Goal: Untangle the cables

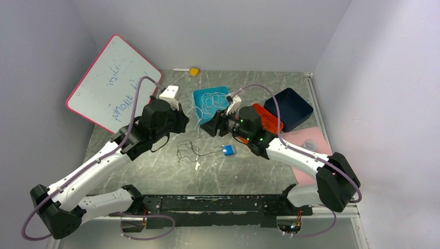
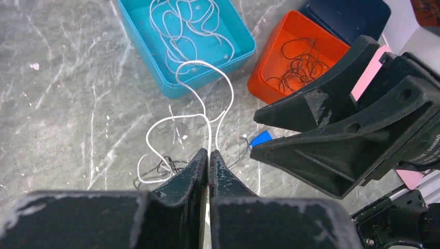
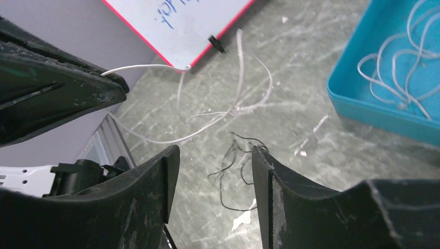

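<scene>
My left gripper (image 1: pixel 185 121) is shut on a whitish cable (image 2: pixel 200 67) and holds it above the table; in the left wrist view the jaws (image 2: pixel 208 153) pinch the strand, which loops down toward the table. A small black cable tangle (image 1: pixel 187 151) lies on the table below, also showing in the left wrist view (image 2: pixel 155 168) and the right wrist view (image 3: pixel 237 162). My right gripper (image 1: pixel 208 126) is open and empty, hovering above the black tangle (image 3: pixel 212 174). The whitish cable (image 3: pixel 223 115) hangs in front of it.
A blue tray (image 1: pixel 224 92) holds white cables. An orange tray (image 1: pixel 273 121) holds black cables (image 2: pixel 301 65). A dark blue tray (image 1: pixel 290 106) and a pink sheet (image 1: pixel 311 150) lie at right. A small blue object (image 1: pixel 228 150) lies mid-table. A whiteboard (image 1: pixel 111 80) leans at left.
</scene>
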Available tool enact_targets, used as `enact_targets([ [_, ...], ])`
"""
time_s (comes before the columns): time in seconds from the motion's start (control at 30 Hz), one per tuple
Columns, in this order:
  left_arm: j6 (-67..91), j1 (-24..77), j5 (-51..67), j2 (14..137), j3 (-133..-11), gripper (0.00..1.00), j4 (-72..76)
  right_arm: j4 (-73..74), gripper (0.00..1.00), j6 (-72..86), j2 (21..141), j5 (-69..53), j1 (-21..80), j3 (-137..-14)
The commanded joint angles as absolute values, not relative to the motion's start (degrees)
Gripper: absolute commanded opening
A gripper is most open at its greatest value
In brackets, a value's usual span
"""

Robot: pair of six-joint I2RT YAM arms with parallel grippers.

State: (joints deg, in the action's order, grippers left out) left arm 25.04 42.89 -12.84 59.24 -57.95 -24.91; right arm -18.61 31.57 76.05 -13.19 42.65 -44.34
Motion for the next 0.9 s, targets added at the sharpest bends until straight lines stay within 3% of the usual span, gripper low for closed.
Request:
enact_targets([
  [0.0, 22.73, 42.66, -12.93, 58.62, -63.12, 0.08, -28.13, -27.01, 0.58, 26.57, 75.18, -12.22, 43.97, -45.80],
  [0.17, 21.92, 42.71, -12.17, 58.68, -66.71, 0.13, -28.92, -26.28, 0.62, 26.08, 74.53, -8.51, 44.03, -46.79],
  [0.3, 21.95, 42.71, -11.83, 58.10, -67.93, 0.07, -28.47, -30.02, 0.62, 27.34, 73.66, -9.29, 43.96, -45.53],
  [0.6, 22.75, 42.65, -14.46, 59.03, -71.83, 0.07, -31.76, -29.95, 0.62, 23.64, 68.99, -6.30, 43.98, -40.88],
  [0.87, 29.05, 42.70, -10.15, 62.64, -59.51, 0.39, -31.96, -9.37, 0.62, 24.51, 67.37, 6.70, 43.97, -42.65],
])
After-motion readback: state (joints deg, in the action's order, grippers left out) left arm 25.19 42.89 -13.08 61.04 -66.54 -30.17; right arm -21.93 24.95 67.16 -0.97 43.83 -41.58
